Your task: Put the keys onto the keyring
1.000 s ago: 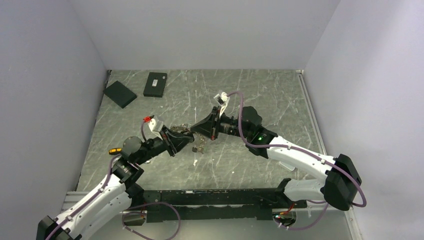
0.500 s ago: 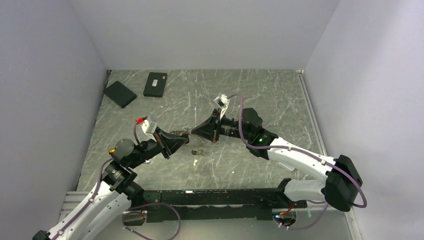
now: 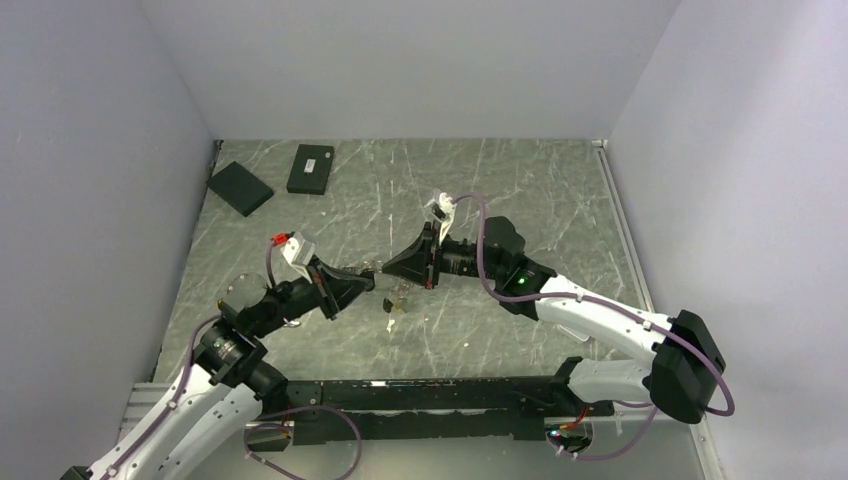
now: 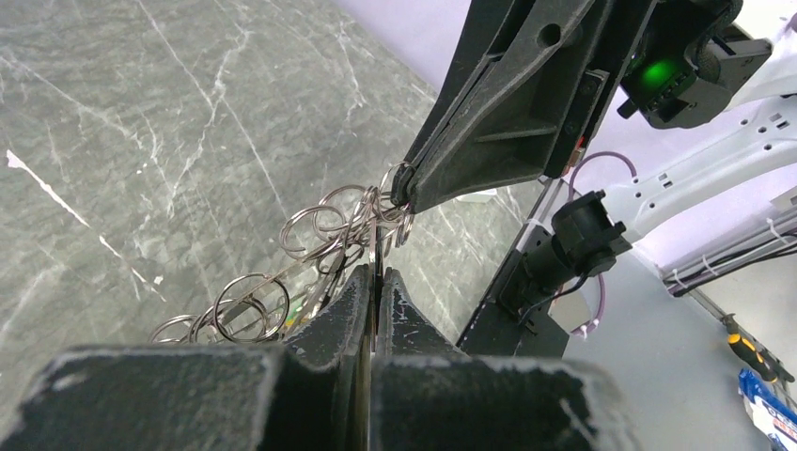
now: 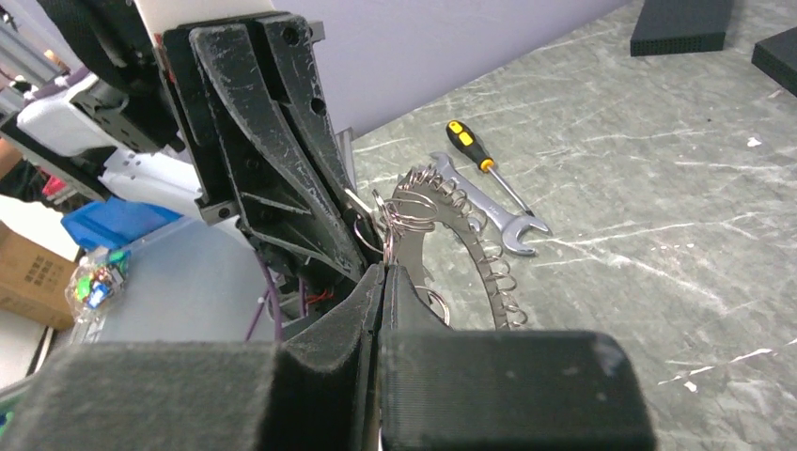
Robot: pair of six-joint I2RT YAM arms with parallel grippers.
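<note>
Fingers of the left gripper were pressed fully together, with only a thin strand of metal from the keyring caught between their tips. The right gripper was closed just as tightly, its fingers nipping a thin wire ring in front of the keyring's flat grey band.

From above, the two grippers met tip to tip over the middle of the table, the left gripper reaching in from the near left and the right gripper from the right. The keyring hung between and just below them and appeared to be clear of the tabletop. In the left wrist view the right gripper pinched the top of the bunch, and loose wire loops spilled down and to the left of it.

In the right wrist view the band curved down and to the right, and thin wire coils ran along its outer edge as a row of small loops like teeth. How many there were could not be made out.

Beyond the band, a silver wrench and a screwdriver with a yellow and black handle lay side by side on the table. Two flat black boxes sat near each other in the far left corner, well apart from the grippers.
</note>
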